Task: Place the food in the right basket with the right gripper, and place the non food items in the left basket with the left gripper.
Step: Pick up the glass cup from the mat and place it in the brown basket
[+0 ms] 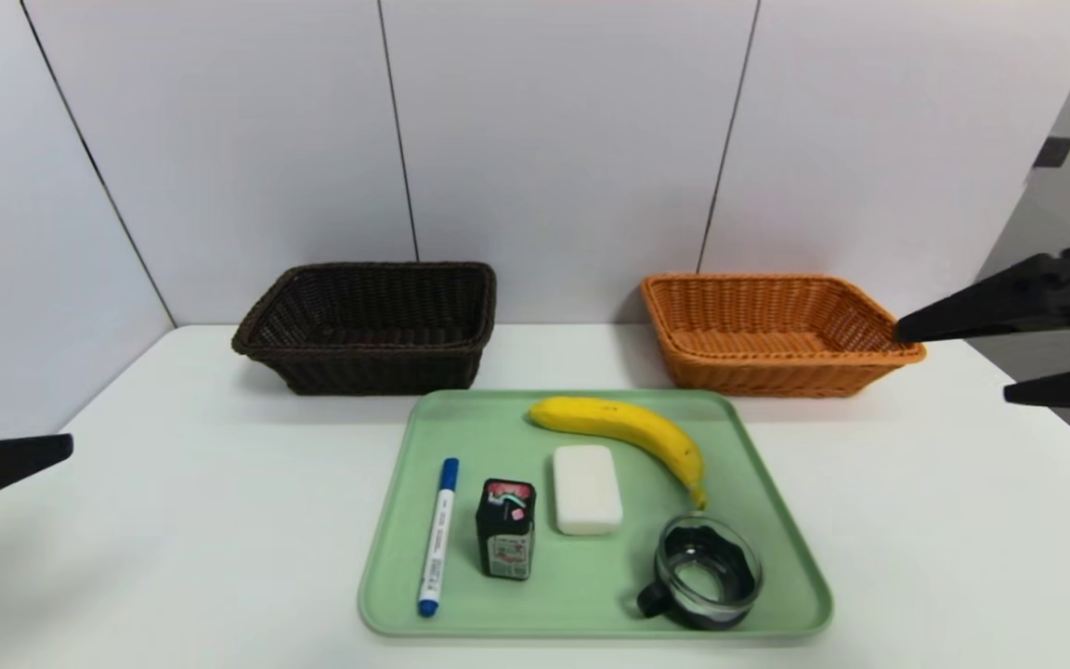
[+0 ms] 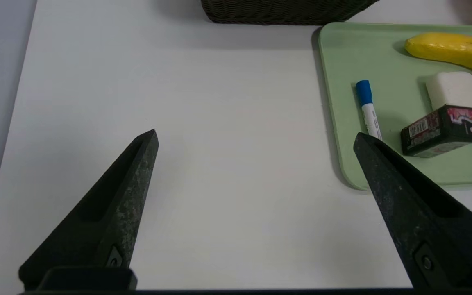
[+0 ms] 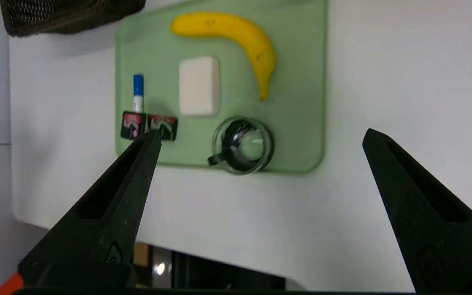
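A green tray (image 1: 591, 609) at the table's front centre carries a yellow banana (image 1: 623, 427), a white block (image 1: 587, 489), a small black box (image 1: 505, 530), a blue-capped marker (image 1: 437, 534) and a glass cup (image 1: 707, 571) with a black handle. The dark brown left basket (image 1: 358, 269) and the orange right basket (image 1: 776, 279) stand behind the tray, both showing nothing inside. My left gripper (image 2: 255, 135) hangs open over bare table left of the tray. At the far right, my right gripper (image 1: 953, 362) is open beside the orange basket, holding nothing.
White wall panels (image 1: 554, 139) close off the back and left side of the white table (image 1: 173, 520). The table's front edge (image 3: 219, 258) shows in the right wrist view, with dark space beyond it.
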`<state>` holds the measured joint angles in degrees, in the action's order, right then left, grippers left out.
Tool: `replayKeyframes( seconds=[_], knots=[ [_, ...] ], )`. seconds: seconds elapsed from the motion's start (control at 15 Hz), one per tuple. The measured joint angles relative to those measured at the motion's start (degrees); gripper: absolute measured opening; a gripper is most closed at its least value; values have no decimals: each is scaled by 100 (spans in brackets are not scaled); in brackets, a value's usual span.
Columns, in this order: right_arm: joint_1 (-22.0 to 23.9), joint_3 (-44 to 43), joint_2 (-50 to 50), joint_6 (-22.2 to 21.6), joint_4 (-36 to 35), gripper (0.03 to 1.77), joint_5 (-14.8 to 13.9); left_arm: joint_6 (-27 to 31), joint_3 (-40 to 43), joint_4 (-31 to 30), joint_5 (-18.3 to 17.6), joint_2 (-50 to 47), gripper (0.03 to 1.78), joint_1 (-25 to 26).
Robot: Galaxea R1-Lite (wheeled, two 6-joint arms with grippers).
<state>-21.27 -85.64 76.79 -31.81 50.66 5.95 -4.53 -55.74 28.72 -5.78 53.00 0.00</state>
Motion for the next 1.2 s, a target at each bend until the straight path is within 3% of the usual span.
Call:
replayKeyframes(
  seconds=[0.07,0.2,0.4,0.53,0.8,1.0,1.2],
  knots=[
    [-166,-196,271,-311,291,170,207,-155,-33,-174,0,219,169,-21],
    [-408,-389,618,-471,438,170,461,-274,6,-703,55,573,169,-79],
    [-706,-483,955,-461,418,170,532,319,-10,-325,145,829,169,-134],
    [-946,-647,1213,-551,449,170,502,151,-55,-301,184,997,169,-313],
    [-1346,-1384,2035,-1061,859,170,422,-306,227,-1302,482,1281,169,-812],
    [-1588,-2020,2778,-1309,1353,170,157,-649,273,-1365,557,1515,169,-1264],
    [-1852,-2477,3467,-1532,1854,170,28,-1192,210,-1363,1085,1782,169,-1942]
  ],
)
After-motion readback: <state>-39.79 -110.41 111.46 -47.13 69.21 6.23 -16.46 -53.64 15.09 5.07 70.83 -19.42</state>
